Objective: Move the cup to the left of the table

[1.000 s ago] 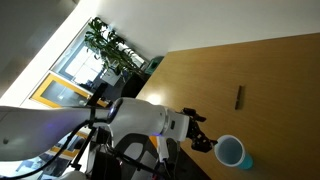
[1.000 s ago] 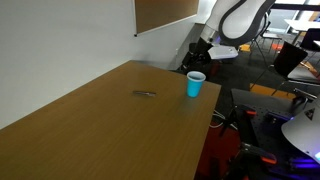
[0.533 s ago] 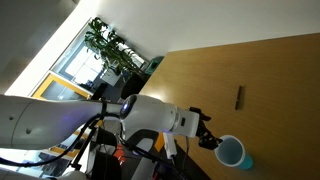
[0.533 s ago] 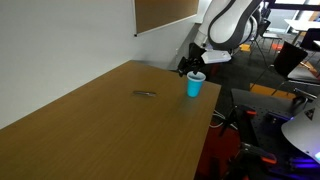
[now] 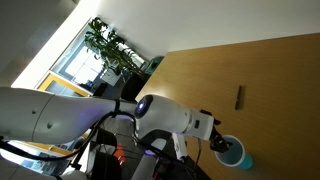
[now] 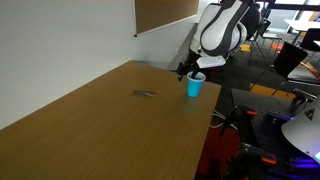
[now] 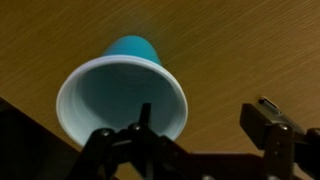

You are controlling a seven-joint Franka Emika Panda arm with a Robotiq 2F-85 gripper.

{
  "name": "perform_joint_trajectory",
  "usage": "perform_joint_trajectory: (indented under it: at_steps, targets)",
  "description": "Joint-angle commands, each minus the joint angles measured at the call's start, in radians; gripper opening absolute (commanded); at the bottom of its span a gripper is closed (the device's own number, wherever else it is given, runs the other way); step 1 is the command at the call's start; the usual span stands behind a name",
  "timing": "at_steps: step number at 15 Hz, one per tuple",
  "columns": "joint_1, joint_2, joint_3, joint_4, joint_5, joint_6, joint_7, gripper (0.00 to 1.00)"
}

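Observation:
The light-blue cup [image 5: 233, 154] stands upright near the edge of the wooden table [image 5: 260, 65]; it also shows in the other exterior view [image 6: 194, 86]. In the wrist view the cup [image 7: 120, 85] fills the left half, seen from above with its pale rim. My gripper [image 7: 205, 125] is open. One finger lies over the cup's opening and the other over bare table beside it, so the near wall sits between them. In both exterior views the gripper [image 5: 215, 142] [image 6: 186, 69] is right at the cup's rim.
A thin dark stick [image 5: 238, 97] lies on the table away from the cup, also seen in an exterior view [image 6: 145, 94]. The table edge runs close by the cup. Plants [image 5: 110, 45], chairs and cables [image 6: 250, 120] are off the table.
The arm has moved toward the cup, and the gripper has come from above it to right at its rim. The cup has not moved.

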Motion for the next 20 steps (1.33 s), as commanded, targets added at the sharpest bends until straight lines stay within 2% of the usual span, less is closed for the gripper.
perform_joint_trajectory:
  at_steps: [1, 9, 12, 14, 15, 20]
  targets:
    - [-0.009, 0.038, 0.000, 0.042, -0.004, -0.001, -0.009, 0.61]
    - [0.003, 0.068, -0.015, 0.067, -0.013, -0.003, -0.003, 0.00]
    - [0.009, 0.031, -0.022, 0.047, -0.018, -0.011, -0.002, 0.01]
    - [0.096, -0.017, -0.120, 0.023, -0.023, -0.040, 0.012, 0.01]
    - [0.114, -0.041, -0.140, 0.012, -0.029, -0.043, 0.010, 0.02]
    - [0.326, -0.127, -0.374, 0.003, -0.223, -0.057, 0.112, 0.02]
